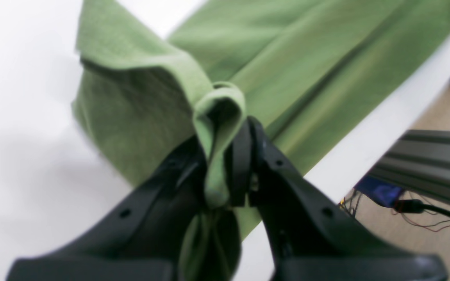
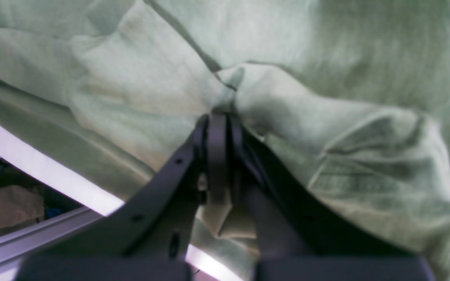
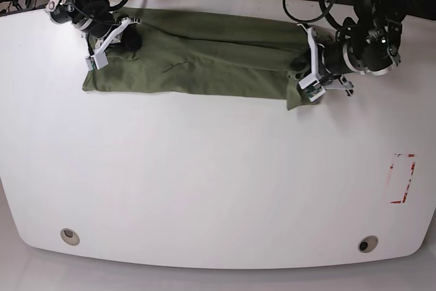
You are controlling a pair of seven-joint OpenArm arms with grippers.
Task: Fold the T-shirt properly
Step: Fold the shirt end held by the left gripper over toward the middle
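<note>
Pinching the T-shirt [image 3: 204, 59], apparently, both the left hand [image 1: 225, 156] and right hand [image 2: 219, 117].

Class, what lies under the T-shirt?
The white table lies under the T-shirt. The covered tabletop is hidden. Both grippers, left and right, pinch its fabric.

White table [image 3: 204, 182], rounded corners. The T-shirt [image 3: 197, 59] (olive green) lies stretched along its far edge. Red marking [image 3: 403, 178] near one side.
</note>
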